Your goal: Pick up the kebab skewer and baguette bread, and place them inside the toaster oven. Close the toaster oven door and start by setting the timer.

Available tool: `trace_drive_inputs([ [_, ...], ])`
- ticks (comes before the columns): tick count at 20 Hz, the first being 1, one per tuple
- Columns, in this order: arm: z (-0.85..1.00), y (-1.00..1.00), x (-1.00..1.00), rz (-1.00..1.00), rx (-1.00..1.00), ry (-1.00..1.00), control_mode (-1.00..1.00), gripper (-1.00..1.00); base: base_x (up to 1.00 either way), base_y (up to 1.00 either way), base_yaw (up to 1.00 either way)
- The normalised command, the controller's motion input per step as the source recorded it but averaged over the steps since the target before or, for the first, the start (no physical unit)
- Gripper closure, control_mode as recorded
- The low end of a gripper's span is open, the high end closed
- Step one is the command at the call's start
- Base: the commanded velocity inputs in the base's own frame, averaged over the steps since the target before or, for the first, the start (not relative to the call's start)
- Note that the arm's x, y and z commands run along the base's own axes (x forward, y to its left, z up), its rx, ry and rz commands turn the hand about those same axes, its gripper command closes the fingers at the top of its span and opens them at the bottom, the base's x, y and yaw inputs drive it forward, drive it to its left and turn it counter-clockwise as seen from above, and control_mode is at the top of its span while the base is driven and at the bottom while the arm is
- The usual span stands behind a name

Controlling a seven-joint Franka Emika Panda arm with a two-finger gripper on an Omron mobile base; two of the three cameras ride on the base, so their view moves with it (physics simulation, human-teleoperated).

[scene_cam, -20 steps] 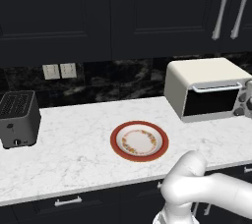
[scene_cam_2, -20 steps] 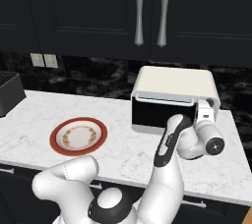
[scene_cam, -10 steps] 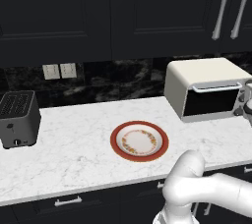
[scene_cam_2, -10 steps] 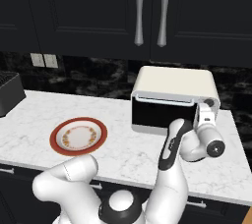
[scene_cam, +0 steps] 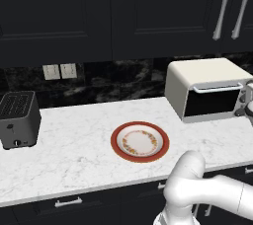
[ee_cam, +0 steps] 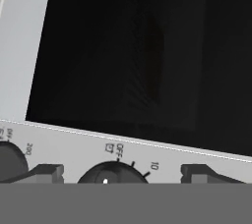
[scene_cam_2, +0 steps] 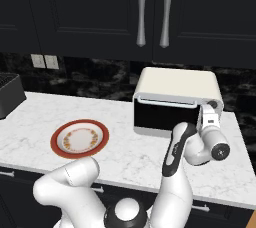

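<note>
Progress: the plate [scene_cam: 140, 141] on the table [scene_cam: 74, 155] is bare of food in both base views; neither the kebab skewer nor the baguette bread lies on it or elsewhere on the marble. The toaster oven [scene_cam_2: 176, 102] stands at the back right of the table with the toaster oven door [scene_cam_2: 165, 113] upright and shut against its frame, the silver handle along its top edge. Through the dark glass nothing can be made out, so whether the food sits inside cannot be confirmed; judging from the bare plate and the shut door, loading and closing appear done. The step in hand appears to be the last one: setting the timer.

Position of the jaws: the gripper [scene_cam_2: 209, 120] is at the right end of the oven front, level with the control panel. In the hand view the timer knob [ee_cam: 113, 174], marked OFF and 10 on its scale, sits between the two dark fingertips [ee_cam: 44, 173], roughly centred. A second knob [ee_cam: 11, 161] lies beyond one fingertip, outside the gap.

State of the jaws: wide apart, well clear of the knob on both sides, holding nothing. The pointer mark sits close to OFF, so the timer reads as not yet turned.

Remaining, by judgement: close on the knob and rotate it off the OFF mark.
</note>
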Motion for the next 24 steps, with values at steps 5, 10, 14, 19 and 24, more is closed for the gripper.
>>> trace_drive_inputs([
  [5,-0.24,-0.24,0.19,0.00,0.00,0.00,-1.00,-1.00,0.00,0.00,0.00],
  [10,-0.13,-0.26,0.11,0.00,0.00,0.00,-1.00,-1.00,0.00,0.00,0.00],
  [14,-0.19,-0.28,0.12,0.00,0.00,0.00,-1.00,-1.00,0.00,0.00,0.00],
  [19,-0.16,-0.25,0.21,0.00,0.05,0.01,-1.00,-1.00,0.00,0.00,0.00],
  [24,-0.07,-0.24,0.15,0.00,0.11,0.01,-1.00,-1.00,0.00,0.00,0.00],
])
